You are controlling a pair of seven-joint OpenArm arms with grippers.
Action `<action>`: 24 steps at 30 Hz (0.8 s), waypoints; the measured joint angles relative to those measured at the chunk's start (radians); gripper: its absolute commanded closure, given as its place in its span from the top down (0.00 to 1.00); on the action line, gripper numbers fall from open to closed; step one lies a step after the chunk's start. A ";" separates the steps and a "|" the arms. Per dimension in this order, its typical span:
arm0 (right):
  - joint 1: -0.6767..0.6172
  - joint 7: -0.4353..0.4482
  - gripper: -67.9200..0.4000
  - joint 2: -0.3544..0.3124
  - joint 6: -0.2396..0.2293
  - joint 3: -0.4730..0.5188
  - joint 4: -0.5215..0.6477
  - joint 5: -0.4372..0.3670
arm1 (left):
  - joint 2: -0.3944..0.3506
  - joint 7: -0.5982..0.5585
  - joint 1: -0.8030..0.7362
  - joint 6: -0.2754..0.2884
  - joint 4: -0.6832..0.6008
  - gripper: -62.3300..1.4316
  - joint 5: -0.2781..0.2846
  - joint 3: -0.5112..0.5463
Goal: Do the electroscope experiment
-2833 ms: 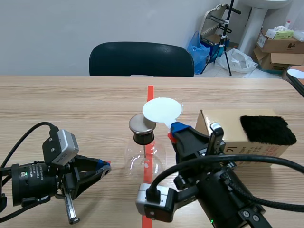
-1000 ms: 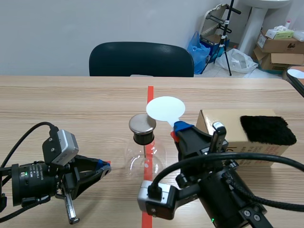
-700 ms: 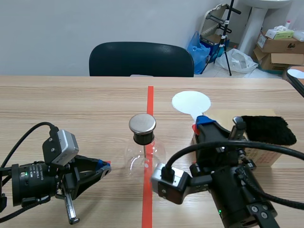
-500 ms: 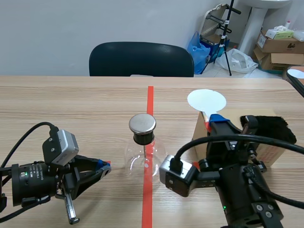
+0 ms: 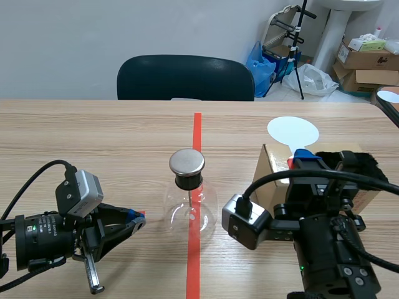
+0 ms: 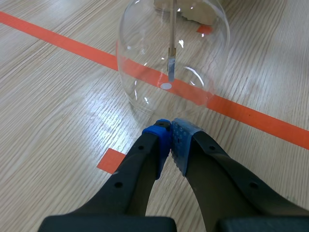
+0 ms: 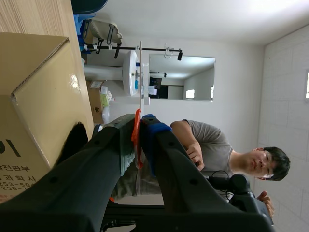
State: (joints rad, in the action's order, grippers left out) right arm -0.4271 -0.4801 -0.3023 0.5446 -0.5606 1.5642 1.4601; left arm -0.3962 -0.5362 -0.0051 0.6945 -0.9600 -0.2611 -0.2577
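Here's the electroscope (image 5: 189, 208), a round clear glass flask standing at the middle of the tabletop (image 5: 93, 143), right on the red tape line (image 5: 194, 249). A shiny metal cap (image 5: 187, 162) sits on its dark neck. From the left wrist view a thin rod (image 6: 172, 29) hangs down inside the glass, with a small strip at its lower end. No writing shows on the flask.

Just beside it, on the robot's left, the left tool (image 5: 136, 219) lies low over the tabletop, aimed at the flask. Its blue pads are pressed together with nothing between them (image 6: 170, 137), close to the glass. Whether they touch it, I cannot tell.

Over to the right! The right tool (image 5: 298, 157) is clenched on the orange-red handle of a white disc paddle (image 5: 293, 132). The disc is raised above the far part of a cardboard box (image 5: 271, 174), well apart from the cap. In the right wrist view the handle is nipped between the fingers (image 7: 140, 128) and the disc shows edge-on as a thin white line (image 7: 141, 77).

The box (image 7: 43, 96) carries dark Korean print and some digits on its side, cut off at the picture's edge. A black fuzzy cloth (image 5: 373, 163) lies on top of the box. Beyond the tabletop stands a dark chair (image 5: 181, 78).
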 measured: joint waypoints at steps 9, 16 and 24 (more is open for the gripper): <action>0.000 0.058 0.02 0.000 0.000 0.000 0.000 0.000 | 0.000 0.000 0.000 0.000 0.000 0.07 0.000 0.000; 0.000 0.203 0.02 0.000 0.000 0.000 0.000 0.000 | 0.000 0.000 0.000 0.000 0.000 0.07 0.000 0.000; 0.000 0.402 0.02 0.000 0.000 0.000 0.000 0.000 | 0.000 0.000 0.000 0.000 0.000 0.07 0.000 0.000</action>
State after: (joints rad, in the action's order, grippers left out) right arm -0.4271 -0.0780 -0.3027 0.5446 -0.5606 1.5642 1.4601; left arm -0.3962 -0.5362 -0.0051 0.6945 -0.9600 -0.2611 -0.2577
